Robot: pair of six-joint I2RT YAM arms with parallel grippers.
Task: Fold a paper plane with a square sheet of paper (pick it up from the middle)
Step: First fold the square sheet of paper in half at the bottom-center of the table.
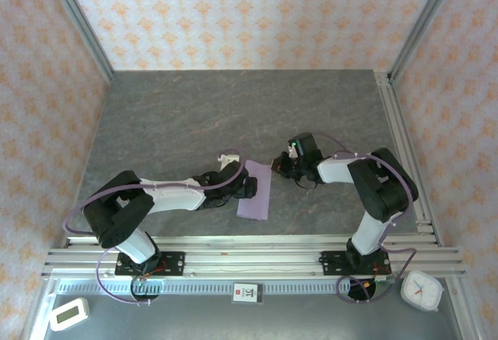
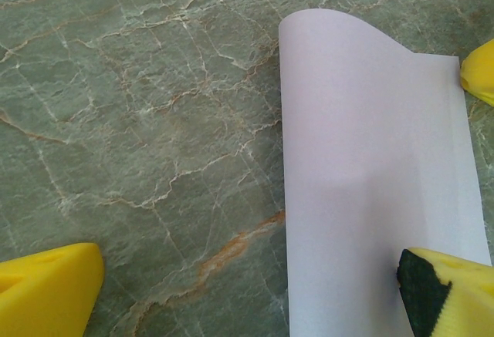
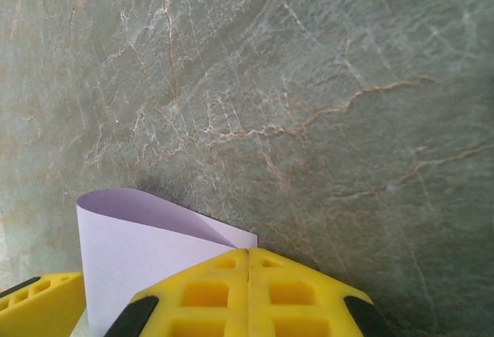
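A lilac sheet of paper (image 1: 255, 192) lies on the grey marbled tabletop (image 1: 171, 122) between two robot arms. It is folded over on itself, and the fold is a soft, uncreased curl. The right end effector (image 3: 248, 264) is pressed together, pinching the sheet's loose edges at a corner opposite the curl. The left end effector (image 2: 251, 279) is spread wide, one finger over the paper. For a crisp crease, the right should probably hold the edges aligned while the left presses along the curl.
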